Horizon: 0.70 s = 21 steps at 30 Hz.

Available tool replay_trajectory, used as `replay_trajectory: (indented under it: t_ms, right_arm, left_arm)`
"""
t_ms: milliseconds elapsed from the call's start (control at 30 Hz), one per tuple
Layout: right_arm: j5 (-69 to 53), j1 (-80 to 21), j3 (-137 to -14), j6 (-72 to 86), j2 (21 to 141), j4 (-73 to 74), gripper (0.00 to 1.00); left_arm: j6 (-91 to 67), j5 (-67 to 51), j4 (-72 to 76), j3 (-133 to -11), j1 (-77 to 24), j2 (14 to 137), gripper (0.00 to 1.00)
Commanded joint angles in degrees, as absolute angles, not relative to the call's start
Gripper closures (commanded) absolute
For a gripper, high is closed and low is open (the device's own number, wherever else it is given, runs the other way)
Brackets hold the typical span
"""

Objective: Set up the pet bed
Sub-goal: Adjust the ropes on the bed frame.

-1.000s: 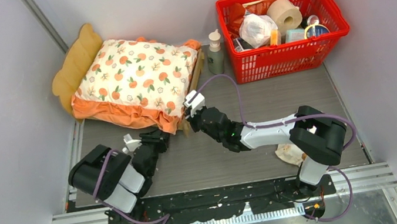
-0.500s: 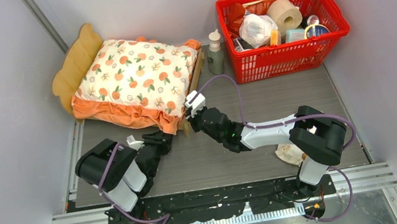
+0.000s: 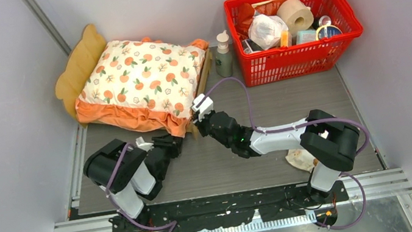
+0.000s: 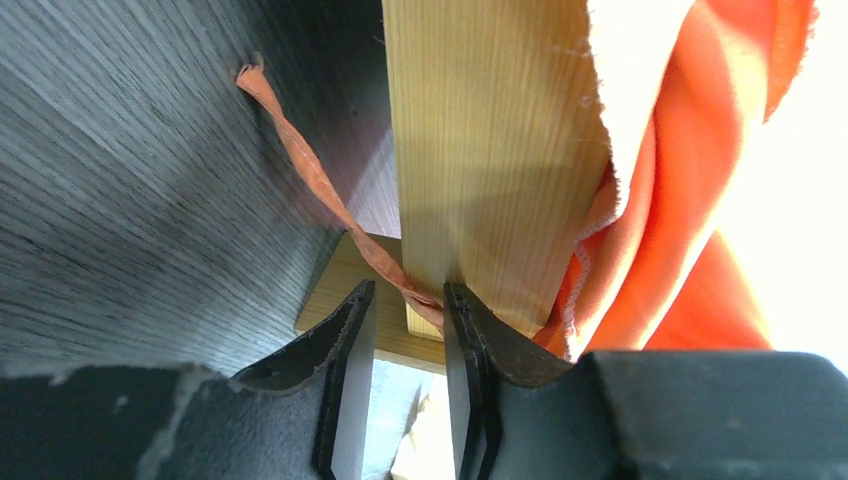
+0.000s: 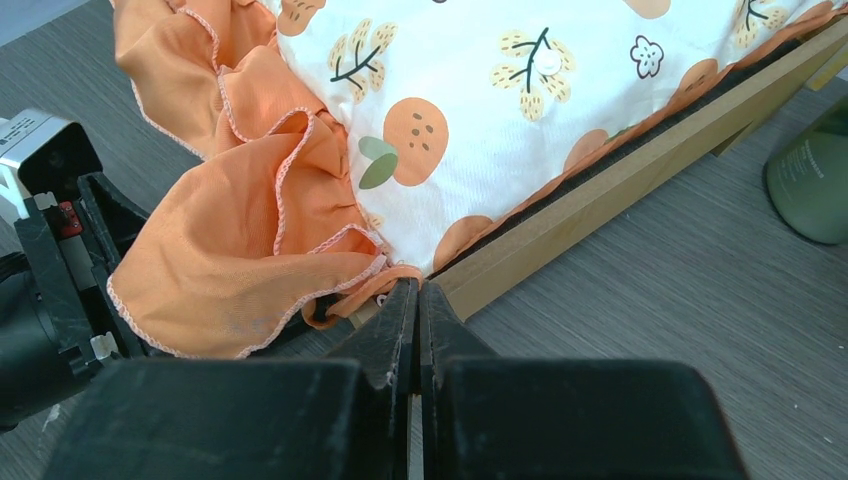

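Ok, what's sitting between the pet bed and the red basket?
A green bottle with a white pump top stands there, near the foot end of the pet bed and the left wall of the red basket. The top external view shows it best.

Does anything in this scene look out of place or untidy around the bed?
Yes. An orange tie string from the cushion trails loose over the table and runs between the left end effector's fingers beside the pet bed's wood. A small cream pillow lies half hidden under the right arm.
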<state>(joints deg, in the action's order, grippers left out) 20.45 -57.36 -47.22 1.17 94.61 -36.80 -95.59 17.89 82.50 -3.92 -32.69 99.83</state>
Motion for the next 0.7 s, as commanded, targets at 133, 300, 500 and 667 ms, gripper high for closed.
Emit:
replay_trajectory:
  t_ms: [133,300,500,667]
  right_arm:
    - [21.3,-57.5,-47.9,-1.8,93.1,-38.8,0.95]
    - [20.8,-57.5,-48.3,-1.7,92.8,-38.5,0.95]
    - [21.9,-57.4,-48.0,-1.0,92.2,-38.6,0.95]
    - [23.5,-57.5,-46.9,-1.2,91.3,-40.1,0.95]
  left_arm:
    - [-95.0,19.3,85.4,-6.8,-32.8,101.4,0.79]
    - [-94.9,21.0,85.4,-6.2,-32.7,101.9,1.0]
    - [-95.0,22.2,85.4,-4.7,-32.2,101.4,1.0]
    - [-94.2,23.3,85.3,-1.8,-31.2,99.2,1.0]
